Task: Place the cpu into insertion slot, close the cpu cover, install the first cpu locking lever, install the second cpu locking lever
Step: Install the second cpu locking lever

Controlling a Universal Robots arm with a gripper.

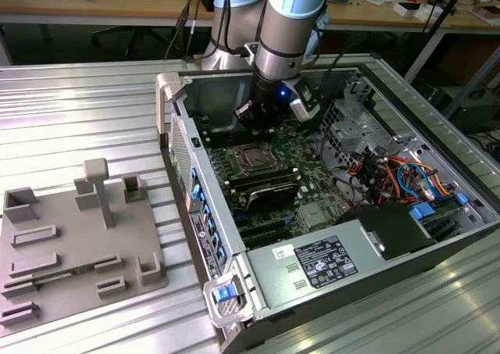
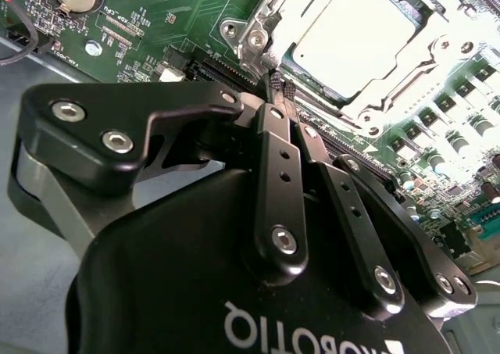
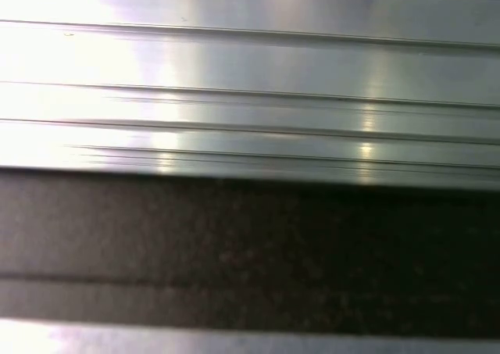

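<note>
the arm reaches down into the open computer case point(image 1: 205, 213), which lies on a ribbed metal table point(image 1: 78, 104). in the second wrist view the gripper point(image 2: 279, 84) has its two black fingers point(image 2: 275, 155) pressed together, tips side by side; whether anything thin sits between them cannot be told. the tips stand just beside one corner of the insertion slot point(image 1: 251, 160), close over the green board point(image 2: 156, 26) and near the slot's outer metal edge. the cpu point(image 2: 348, 37) lies in the slot, its pale silvery top showing through the cut-out of the cpu cover point(image 2: 406, 69), which lies flat around it. in the exterior view the case's rear wall rises close behind the arm. the black memory slots point(image 1: 262, 186) run along the slot's near side, and beyond them sits a grey labelled box point(image 1: 312, 264). toward the exterior view's right a tangle of coloured cables point(image 1: 391, 174) crowds the case, well apart from the gripper. a grey holder tray point(image 1: 70, 252) rests on the table at the exterior view's left, outside the case.
</note>
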